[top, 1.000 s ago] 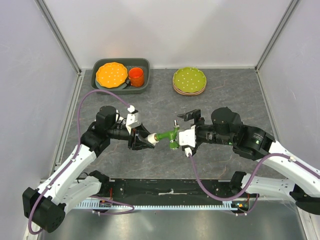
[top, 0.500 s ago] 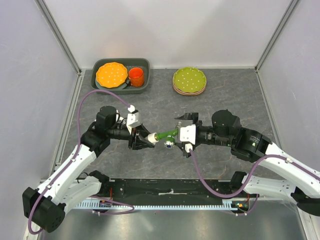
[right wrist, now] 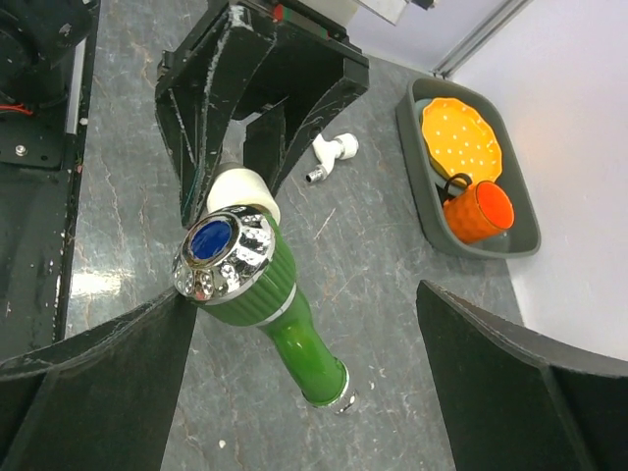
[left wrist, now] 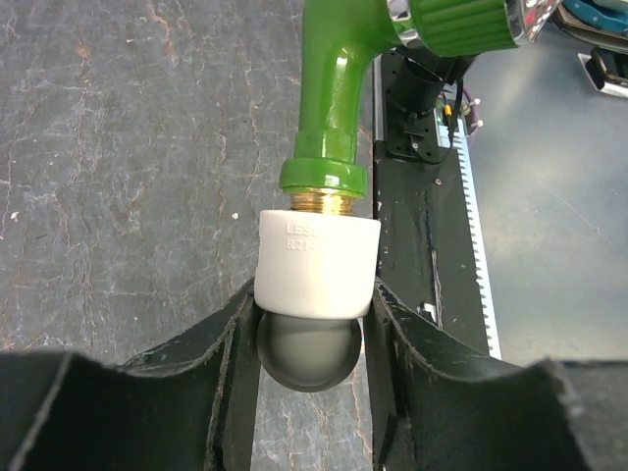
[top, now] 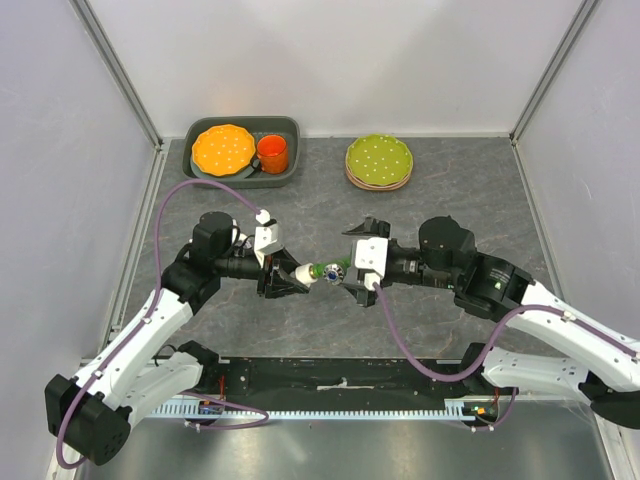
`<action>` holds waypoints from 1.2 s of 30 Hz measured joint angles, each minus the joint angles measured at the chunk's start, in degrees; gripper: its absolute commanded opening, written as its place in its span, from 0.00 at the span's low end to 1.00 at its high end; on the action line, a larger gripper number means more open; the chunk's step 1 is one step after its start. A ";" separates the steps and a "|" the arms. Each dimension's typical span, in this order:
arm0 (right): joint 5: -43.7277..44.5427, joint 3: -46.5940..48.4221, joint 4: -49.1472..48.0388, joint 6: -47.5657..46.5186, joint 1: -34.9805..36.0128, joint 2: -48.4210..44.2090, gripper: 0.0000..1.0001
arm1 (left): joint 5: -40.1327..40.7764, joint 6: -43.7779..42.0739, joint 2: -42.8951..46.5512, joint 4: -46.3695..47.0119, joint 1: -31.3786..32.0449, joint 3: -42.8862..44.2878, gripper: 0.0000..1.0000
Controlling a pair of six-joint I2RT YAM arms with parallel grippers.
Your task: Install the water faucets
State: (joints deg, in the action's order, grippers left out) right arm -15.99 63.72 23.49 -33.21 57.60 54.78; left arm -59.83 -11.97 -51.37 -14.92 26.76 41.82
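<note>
Moved in leftward, the right end effector [top: 352, 265] straddles the green faucet [right wrist: 285, 329] at its chrome cap [right wrist: 224, 255], wide open, holding nothing. Left end effector [left wrist: 309, 324] clamps the faucet's white end [left wrist: 319, 265], above the table [top: 450, 220].

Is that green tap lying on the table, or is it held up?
Held up. The left gripper is shut on the white end piece of the green tap; the open right gripper only flanks it.

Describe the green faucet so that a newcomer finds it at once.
Start at the middle of the grey table. There the left gripper is shut on the white end piece of the green faucet. Unlike the all-white faucet lying nearby, it is green, with a chrome cap.
</note>
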 measured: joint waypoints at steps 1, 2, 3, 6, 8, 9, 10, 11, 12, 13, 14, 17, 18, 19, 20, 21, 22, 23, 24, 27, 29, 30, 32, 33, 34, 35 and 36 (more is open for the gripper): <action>0.37 0.00 -0.24 0.57 0.00 0.26 0.97 | 0.00 -0.11 0.00 -0.02 0.02 0.00 0.02; 0.76 0.00 -0.48 1.38 0.04 0.59 0.97 | 0.02 -0.17 0.00 -0.04 0.07 0.00 0.02; 1.31 0.00 -0.70 2.14 0.04 0.96 0.97 | 0.04 -0.26 0.00 -0.07 0.11 0.00 0.02; 3.13 0.07 -1.25 4.46 0.04 2.32 0.97 | 0.33 -0.70 0.02 -0.39 0.44 0.00 0.02; 4.61 0.28 -1.51 6.08 0.04 3.30 0.96 | 0.85 -0.98 0.04 -0.85 0.72 0.00 0.02; 5.49 0.46 -1.64 6.99 0.04 3.89 0.95 | 1.03 -1.14 0.04 -1.20 0.83 0.00 0.02; 6.21 0.79 -1.64 7.87 0.04 4.42 0.95 | 1.33 -1.33 0.04 -1.51 1.01 0.00 0.02; 7.08 1.20 -1.64 8.70 0.04 4.98 0.95 | 1.44 -1.46 0.04 -1.73 1.09 0.00 0.02; 8.07 1.84 -1.68 9.97 0.04 5.68 0.94 | 1.73 -1.64 0.07 -1.97 1.25 0.00 0.02; 8.72 2.23 -1.73 10.78 0.04 6.10 0.94 | 1.97 -1.86 0.13 -2.25 1.44 0.00 0.02; 9.53 2.78 -1.70 11.74 0.04 6.60 0.94 | 2.34 -2.05 0.24 -2.51 1.62 0.00 0.02; 11.87 4.28 -1.70 14.40 0.04 7.91 0.95 | 3.19 -2.56 0.76 -2.75 1.95 0.00 0.02; 12.85 4.68 -1.68 15.15 0.04 8.22 0.95 | 3.48 -2.69 1.01 -2.78 1.99 0.00 0.02; 13.75 4.92 -1.70 15.76 0.04 8.44 0.95 | 3.78 -2.75 1.22 -2.78 2.05 0.00 0.02; 14.93 5.14 -1.70 16.48 0.04 8.66 0.96 | 3.98 -2.84 1.44 -2.78 2.10 0.00 0.02; 16.04 5.33 -1.66 17.00 0.04 8.87 0.96 | 4.26 -2.97 1.64 -2.78 2.16 0.00 0.02; 17.05 5.46 -1.62 17.49 -0.02 9.11 0.96 | 4.39 -3.15 1.86 -2.78 2.25 0.00 0.02; 18.12 5.60 -1.62 18.01 -0.13 9.40 0.97 | 4.42 -3.19 1.99 -2.78 2.32 0.00 0.02; 19.17 5.73 -1.60 18.40 -0.31 9.70 0.98 | 4.46 -3.32 2.16 -2.78 2.36 0.00 0.02; 21.55 6.19 -1.53 19.74 -1.33 10.86 0.98 | 4.81 -3.65 2.62 -2.86 2.45 0.00 0.02; 22.64 6.54 -1.42 20.33 -1.97 11.63 0.98 | 5.01 -3.78 2.75 -2.86 2.54 0.00 0.02; 23.15 6.75 -1.40 20.61 -2.29 12.00 0.98 | 5.03 -3.85 2.75 -2.91 2.60 0.00 0.02; 23.85 7.10 -1.20 21.11 -2.75 12.46 0.98 | 5.20 -4.00 2.80 -2.99 2.64 0.00 0.02; 24.09 7.32 -1.03 21.27 -3.02 12.59 0.98 | 5.31 -4.02 2.80 -2.99 2.64 0.00 0.02; 24.30 7.52 -0.85 21.40 -3.19 12.66 0.98 | 5.38 -4.04 2.80 -2.99 2.64 0.00 0.02; 24.50 7.74 -0.72 21.44 -3.34 12.66 0.98 | 5.46 -4.07 2.80 -2.99 2.64 0.00 0.02; 24.61 7.85 -0.70 21.44 -3.54 12.66 0.98 | 5.62 -4.07 2.80 -2.99 2.64 0.00 0.02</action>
State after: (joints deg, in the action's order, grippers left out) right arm 8.62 71.57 22.79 -11.77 54.06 67.44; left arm -54.22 -16.03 -48.58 -17.91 29.41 41.82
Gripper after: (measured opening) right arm 0.982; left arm 0.473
